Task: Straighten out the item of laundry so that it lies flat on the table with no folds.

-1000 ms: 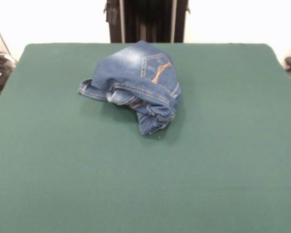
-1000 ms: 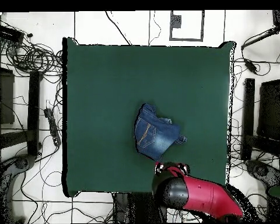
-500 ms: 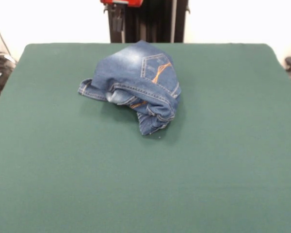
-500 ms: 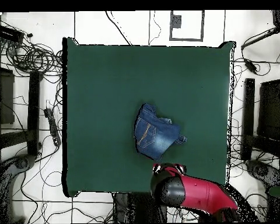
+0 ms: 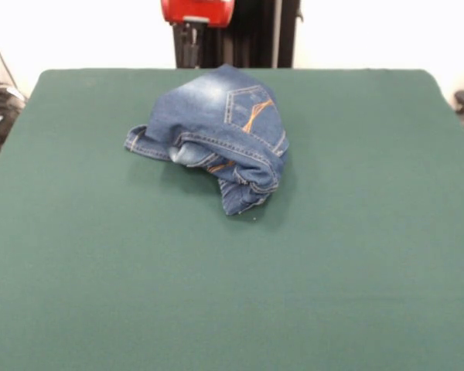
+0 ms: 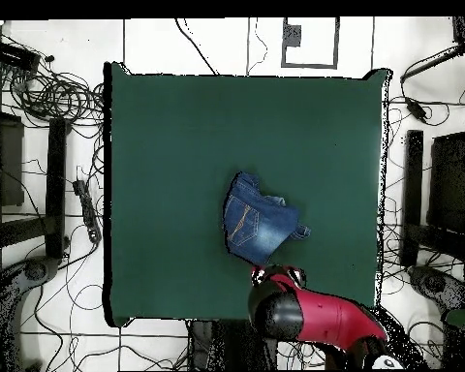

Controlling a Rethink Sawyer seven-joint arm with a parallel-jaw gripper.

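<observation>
The item of laundry, a small pair of blue denim jeans (image 5: 216,135) with orange stitching, lies bunched and folded over itself on the far middle of the dark green table (image 5: 232,294). A back pocket faces up and a cuff pokes out to the left. In the overhead view the jeans (image 6: 261,225) lie right of the middle of the table (image 6: 178,145), close to the robot's side. My gripper (image 5: 190,50) hangs below the red arm at the top edge, behind the jeans and apart from them. In the overhead view the gripper (image 6: 278,278) is just below the jeans.
The black pedestal (image 5: 247,35) stands behind the table's far edge. In the overhead view, cables (image 6: 52,97) and dark stands (image 6: 411,194) lie on the floor on both sides of the table. Wide green surface surrounds the jeans.
The red arm has come into the front view at the top edge and moved lower. In the overhead view it has shifted a little left, nearer the jeans. The jeans have not moved.
</observation>
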